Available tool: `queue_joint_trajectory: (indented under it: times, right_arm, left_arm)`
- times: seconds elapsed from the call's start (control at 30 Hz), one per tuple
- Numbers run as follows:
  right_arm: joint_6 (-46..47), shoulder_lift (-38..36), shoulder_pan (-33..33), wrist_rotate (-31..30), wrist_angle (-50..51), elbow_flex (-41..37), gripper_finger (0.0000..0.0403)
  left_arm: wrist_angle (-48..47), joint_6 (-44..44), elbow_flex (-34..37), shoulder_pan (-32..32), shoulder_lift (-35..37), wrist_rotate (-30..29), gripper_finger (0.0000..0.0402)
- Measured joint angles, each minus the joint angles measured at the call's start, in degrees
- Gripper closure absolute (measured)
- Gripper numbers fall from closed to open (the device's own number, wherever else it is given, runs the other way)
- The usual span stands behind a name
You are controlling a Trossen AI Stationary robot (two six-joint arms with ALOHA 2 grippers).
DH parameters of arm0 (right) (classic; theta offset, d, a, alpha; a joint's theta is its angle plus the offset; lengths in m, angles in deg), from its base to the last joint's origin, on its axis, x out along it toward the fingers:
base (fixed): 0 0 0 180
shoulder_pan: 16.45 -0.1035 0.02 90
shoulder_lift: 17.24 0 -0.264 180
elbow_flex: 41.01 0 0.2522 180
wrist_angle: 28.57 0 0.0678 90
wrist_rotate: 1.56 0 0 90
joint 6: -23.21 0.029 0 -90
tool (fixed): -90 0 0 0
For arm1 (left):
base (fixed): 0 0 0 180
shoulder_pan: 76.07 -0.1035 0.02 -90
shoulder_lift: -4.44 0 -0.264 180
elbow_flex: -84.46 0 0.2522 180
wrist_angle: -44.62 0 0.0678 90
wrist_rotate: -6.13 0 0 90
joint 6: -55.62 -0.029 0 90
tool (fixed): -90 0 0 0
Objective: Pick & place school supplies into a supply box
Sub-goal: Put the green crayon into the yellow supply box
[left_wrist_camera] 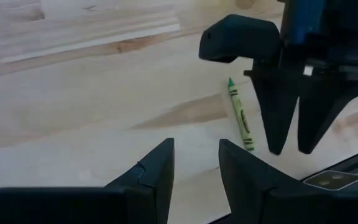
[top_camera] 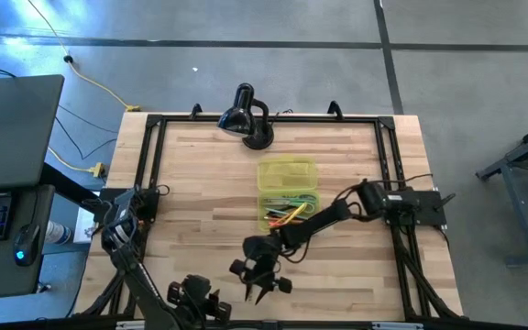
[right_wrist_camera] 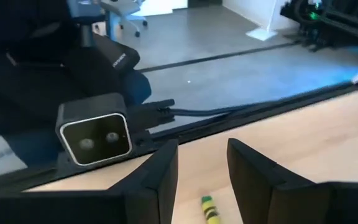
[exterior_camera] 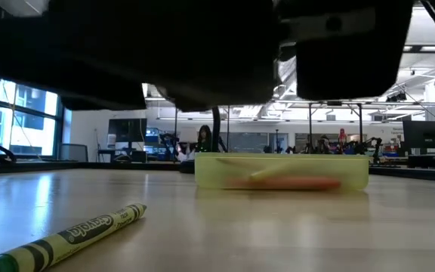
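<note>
A green crayon (left_wrist_camera: pixel 241 115) lies flat on the wooden table near its front edge; it also shows in the low view (exterior_camera: pixel 66 238) and in the right wrist view (right_wrist_camera: pixel 210 210). My right gripper (top_camera: pixel 257 291) is open and is tilted well forward over the crayon's one end, which shows between its fingers (left_wrist_camera: pixel 277 118). It touches nothing. The yellow-green supply box (top_camera: pixel 289 209) stands open at mid table with several pens inside, and its lid (top_camera: pixel 287 172) lies flat behind it. The box also shows in the low view (exterior_camera: pixel 282 172). My left gripper (left_wrist_camera: pixel 196 163) is open and empty near the table's front left.
A black desk lamp (top_camera: pixel 246 115) stands at the far edge behind the box. A small grey camera box (right_wrist_camera: pixel 95 134) sits at the table's near edge, just beyond the right gripper. Black frame rails (top_camera: pixel 149 156) run along the table's sides.
</note>
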Motion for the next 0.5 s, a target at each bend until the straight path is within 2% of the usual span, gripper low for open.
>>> queue_joint_trajectory:
  times: [0.23,0.5]
  right_arm:
    - [-7.4,1.0,1.0,-0.5,0.8,-0.2,0.0303]
    - [-10.4,1.0,3.0,-5.5,1.9,-2.3,0.0308]
  left_arm:
    - [0.0,0.0,0.0,0.0,0.0,0.4,0.0243]
    - [0.0,0.0,0.0,0.0,0.0,0.4,0.0243]
